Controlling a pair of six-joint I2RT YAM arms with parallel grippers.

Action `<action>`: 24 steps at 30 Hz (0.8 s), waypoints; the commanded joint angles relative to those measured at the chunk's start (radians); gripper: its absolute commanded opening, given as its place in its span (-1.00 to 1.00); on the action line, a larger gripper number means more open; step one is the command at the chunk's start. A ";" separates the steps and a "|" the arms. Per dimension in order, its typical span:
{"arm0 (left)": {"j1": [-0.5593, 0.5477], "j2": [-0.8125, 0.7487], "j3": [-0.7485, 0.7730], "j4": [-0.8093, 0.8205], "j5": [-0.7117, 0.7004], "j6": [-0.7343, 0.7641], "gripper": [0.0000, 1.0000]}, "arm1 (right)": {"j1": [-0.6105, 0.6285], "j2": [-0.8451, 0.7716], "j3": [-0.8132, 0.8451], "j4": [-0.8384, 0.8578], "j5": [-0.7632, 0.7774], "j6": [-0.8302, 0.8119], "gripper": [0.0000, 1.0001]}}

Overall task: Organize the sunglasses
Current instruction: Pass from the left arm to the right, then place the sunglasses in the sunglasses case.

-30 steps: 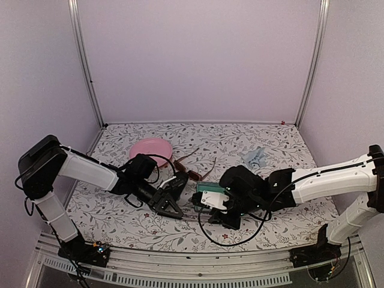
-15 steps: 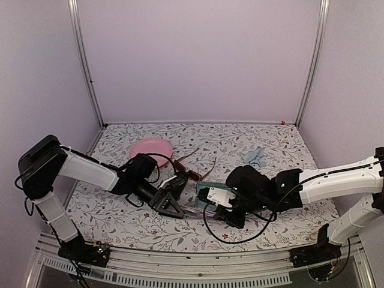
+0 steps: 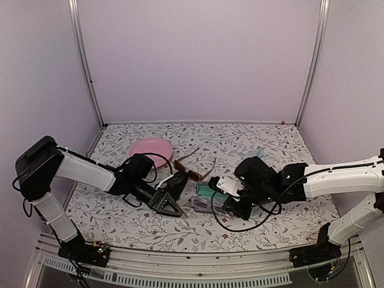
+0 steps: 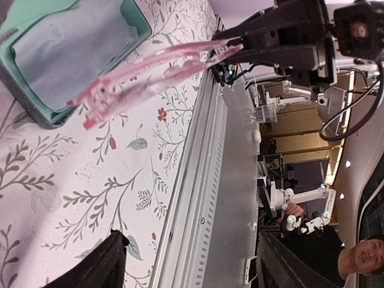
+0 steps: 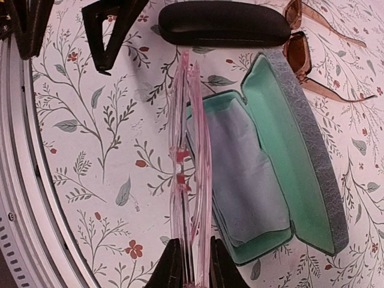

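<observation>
Right jaws: nearly closed, pinching pale pink glasses [image 5: 187,150]. Left jaws: wide apart, empty. Glasses, two pairs: the other a reddish-brown pair [image 5: 300,45]. Cases, two: black case [image 5: 225,24], open grey case [image 5: 300,180].

Soft, even, faintly lilac light fills your overhead view. Shadows on the table [image 3: 150,231] are weak and diffuse, and the corner posts [image 3: 84,66] splay outward toward the top corners, a wide-lens slant. In your right wrist view the table is crisp, the pale glasses [image 5: 187,174] go slightly soft close to the lens, and the black case [image 5: 222,24] carries a dull sheen. Your left wrist view is bright, its own fingers [image 4: 90,270] dark and blurred.
</observation>
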 commanded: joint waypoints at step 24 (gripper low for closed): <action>0.014 -0.043 -0.003 -0.003 -0.038 0.030 0.48 | -0.205 0.108 0.064 -0.046 -0.212 -0.093 -0.82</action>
